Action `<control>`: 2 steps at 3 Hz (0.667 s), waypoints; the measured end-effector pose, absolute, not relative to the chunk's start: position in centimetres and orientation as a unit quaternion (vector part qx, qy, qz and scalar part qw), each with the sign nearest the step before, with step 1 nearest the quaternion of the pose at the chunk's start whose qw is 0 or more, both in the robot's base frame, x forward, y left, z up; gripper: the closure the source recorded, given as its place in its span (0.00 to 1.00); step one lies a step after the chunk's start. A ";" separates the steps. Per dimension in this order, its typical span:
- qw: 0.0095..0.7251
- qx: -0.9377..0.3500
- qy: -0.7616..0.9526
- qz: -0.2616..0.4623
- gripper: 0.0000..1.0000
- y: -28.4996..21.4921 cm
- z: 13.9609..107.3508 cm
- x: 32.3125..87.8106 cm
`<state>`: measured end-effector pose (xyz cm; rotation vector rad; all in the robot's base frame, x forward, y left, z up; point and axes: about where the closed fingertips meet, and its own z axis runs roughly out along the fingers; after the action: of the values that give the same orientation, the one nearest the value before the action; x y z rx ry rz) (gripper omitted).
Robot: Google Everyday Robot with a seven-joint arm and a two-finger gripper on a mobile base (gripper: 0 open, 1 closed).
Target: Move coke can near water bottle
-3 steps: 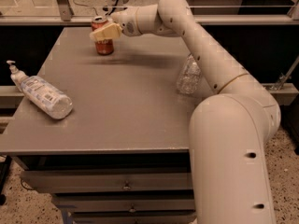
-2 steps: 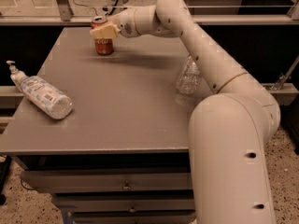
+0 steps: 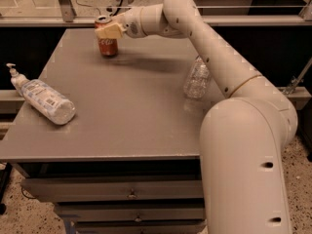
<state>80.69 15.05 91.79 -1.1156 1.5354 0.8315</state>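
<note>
Hardly anything has shifted since the earlier frames: the can stands upright on the same spot of the table, well apart from the water bottle, far back and to the left of it. The gripper is still at the can's upper rim, touching or nearly touching it. Whether it has clamped on the can or is only set around it I cannot tell.

With the can not lifted or slid at all, the move itself looks not yet begun; I judge this to be the grasping step. A pump bottle lies on its side, further left of the water bottle and nearer the front, out of the likely path.
</note>
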 end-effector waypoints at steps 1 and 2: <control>0.522 -0.461 0.641 0.323 1.00 12.3 93.0 81.0; 0.519 -0.458 0.661 0.290 1.00 7.5 93.6 80.8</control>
<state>80.76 7.47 93.60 -1.0997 1.5850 0.6958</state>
